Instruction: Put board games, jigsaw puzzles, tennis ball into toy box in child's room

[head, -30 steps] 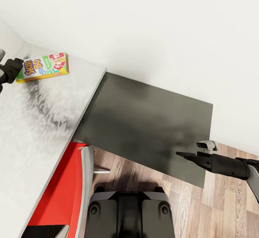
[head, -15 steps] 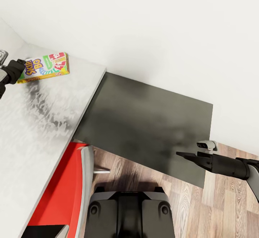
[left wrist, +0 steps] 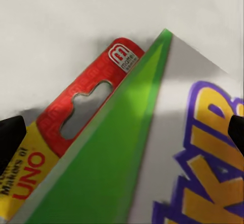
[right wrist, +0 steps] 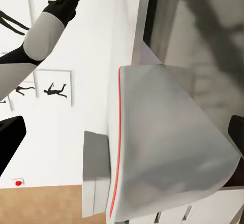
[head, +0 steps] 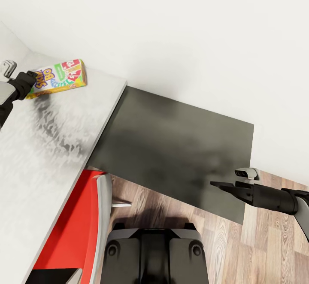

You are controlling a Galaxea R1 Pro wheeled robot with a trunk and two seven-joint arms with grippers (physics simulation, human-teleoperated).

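One game box (head: 57, 78) (lettered Skip-Bo) sits between the left tool's open fingers at upper left, on the table (head: 38, 155); right tool (head: 219, 185) apart.

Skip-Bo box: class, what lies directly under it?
The Skip-Bo box is over the light-grey desk top, not held, with the open left gripper at one end. The desk top is directly beneath it.
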